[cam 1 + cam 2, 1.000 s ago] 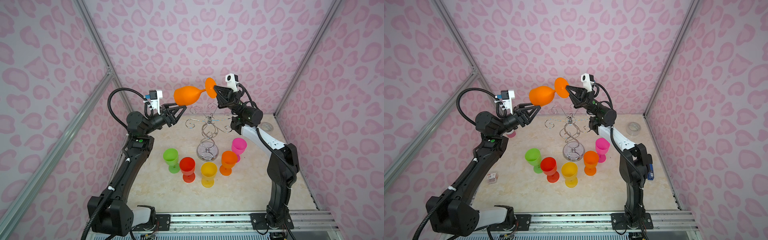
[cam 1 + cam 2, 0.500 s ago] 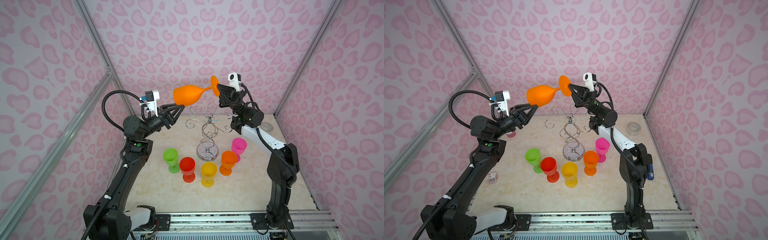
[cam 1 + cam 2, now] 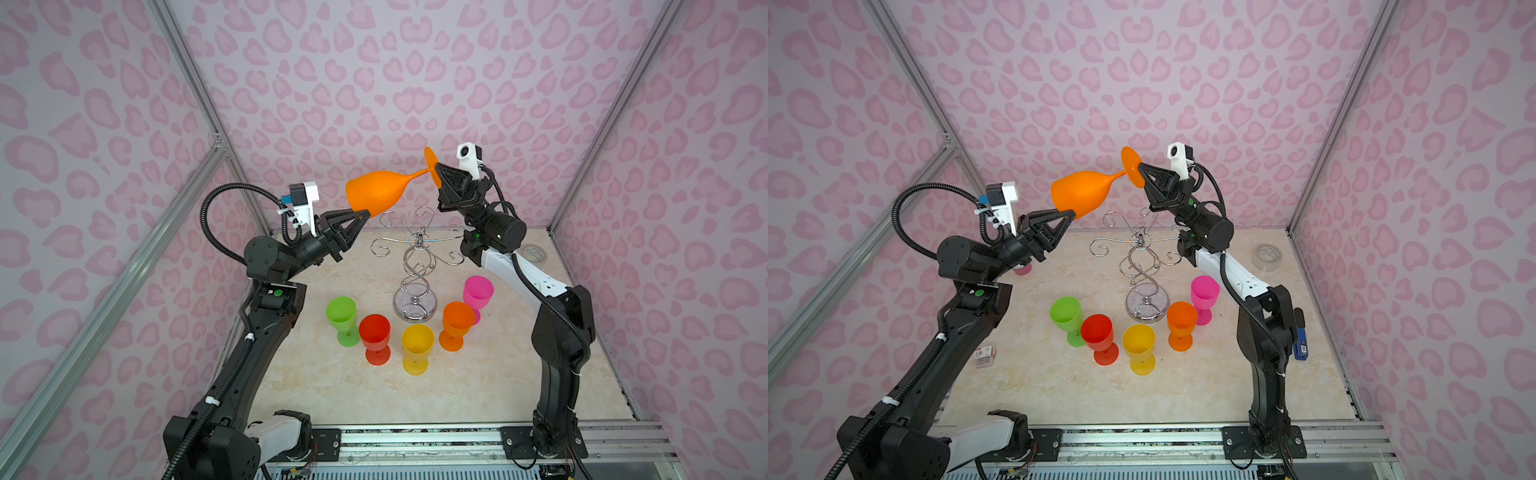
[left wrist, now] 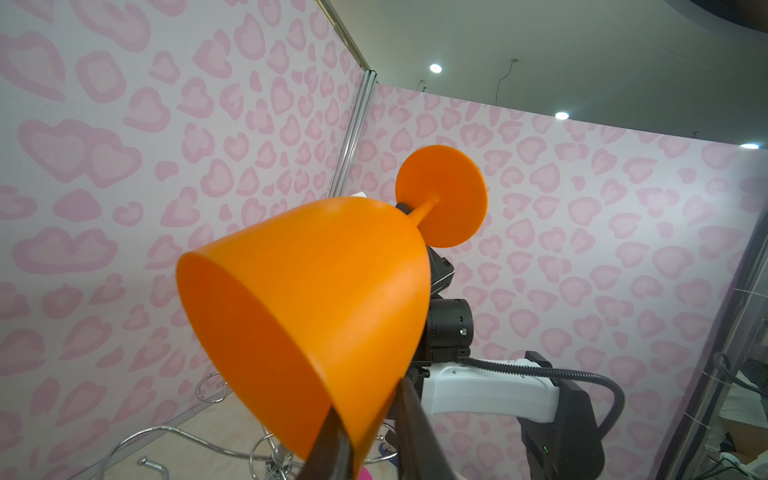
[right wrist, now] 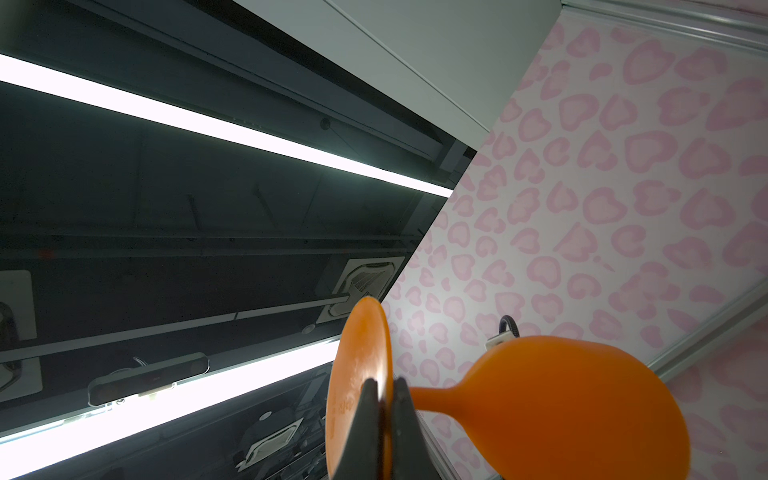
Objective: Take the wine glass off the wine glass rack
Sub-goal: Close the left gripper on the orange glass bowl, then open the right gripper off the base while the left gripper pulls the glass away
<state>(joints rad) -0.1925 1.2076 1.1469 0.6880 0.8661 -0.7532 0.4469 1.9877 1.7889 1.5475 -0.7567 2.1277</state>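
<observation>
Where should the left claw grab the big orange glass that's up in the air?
Probably the bowl's rim, coming at the open mouth, one finger inside and one outside. The wine glass lies sideways, mouth toward the left gripper, and the right gripper pinches its foot.

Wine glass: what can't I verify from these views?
- Left gripper grip: in the left wrist view its fingers straddle the wine glass rim, but the bowl wall hides the contact; too small in both top views.
- Right gripper: the glass covers its grip point in the left wrist view.
- Wine glass rack: only scraps at the left wrist view's edge; outside the right wrist view.
</observation>
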